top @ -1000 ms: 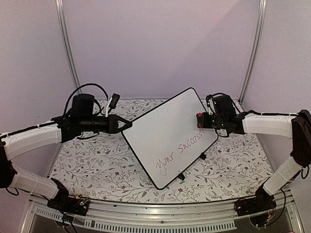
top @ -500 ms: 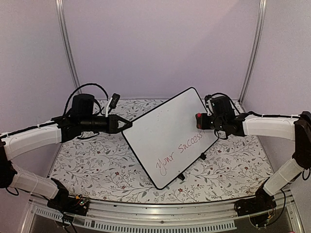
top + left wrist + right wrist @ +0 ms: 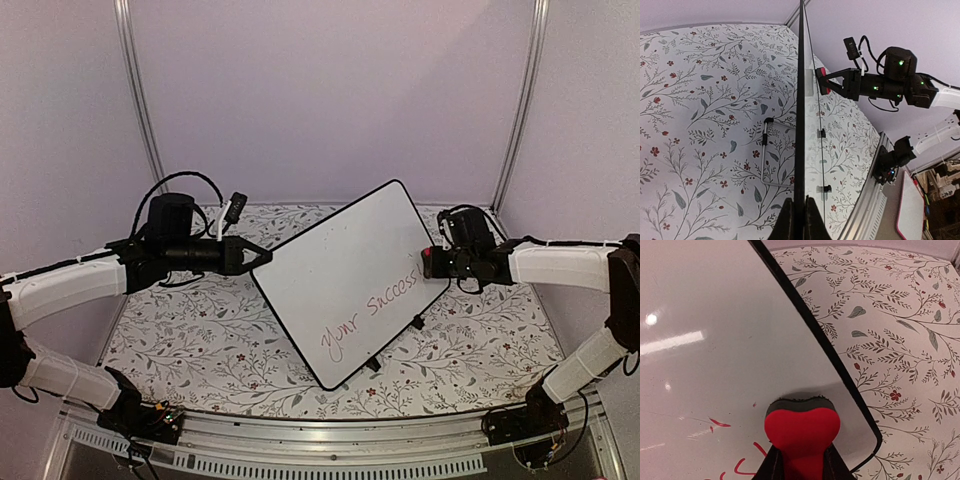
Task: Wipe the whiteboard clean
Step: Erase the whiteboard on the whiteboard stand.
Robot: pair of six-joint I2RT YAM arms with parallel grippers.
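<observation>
The right claw (image 3: 800, 462) is clamped narrow on a small red foam eraser block with a dark felt face (image 3: 801, 426), squeezing it so the foam bulges above the jaws. The felt is pressed to the glossy white rectangular whiteboard with a thin black rim (image 3: 340, 265) near its right-hand rounded corner, just beside the last strokes of the red handwriting (image 3: 372, 312). That writing runs along the board's lower edge towards the near corner. The left claw (image 3: 799, 214) is closed on the opposite rim, holding the board tilted above the floral-patterned table (image 3: 190, 340); whether its near corner rests there, I cannot tell. The step in hand looks like a later wipe, with this line of lettering left to clear. To do it well, the felt should stay flat and firmly pressed while sweeping along the line of words, in overlapping passes. The left claw must brace hard, or the push will likely swing the board away.
</observation>
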